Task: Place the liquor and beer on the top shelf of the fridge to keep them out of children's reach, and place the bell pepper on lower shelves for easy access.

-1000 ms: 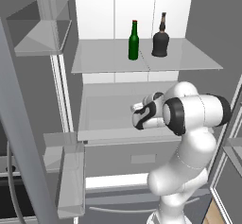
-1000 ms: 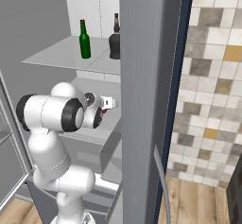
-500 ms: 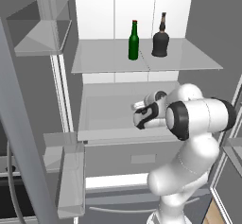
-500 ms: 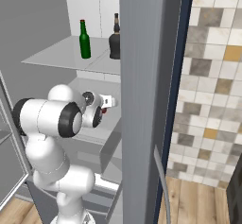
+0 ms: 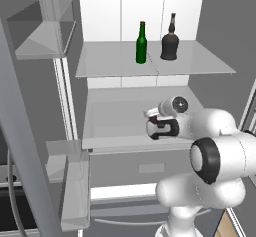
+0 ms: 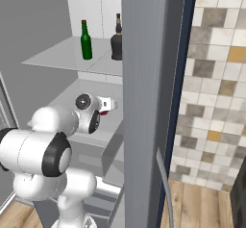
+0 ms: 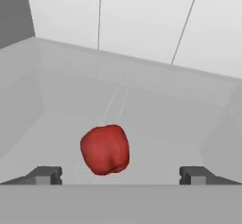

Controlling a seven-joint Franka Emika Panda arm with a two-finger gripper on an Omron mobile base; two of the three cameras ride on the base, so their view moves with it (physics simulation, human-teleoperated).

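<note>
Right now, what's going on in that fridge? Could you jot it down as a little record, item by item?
beer: upright on the top shelf
liquor: upright on the same shelf, to the right of the beer as the left base view shows it, apart from it
bell pepper: red, lying on a lower shelf, between and just beyond the fingertips
gripper: open, fingers wide apart, not touching the pepper
fridge: door open
</note>
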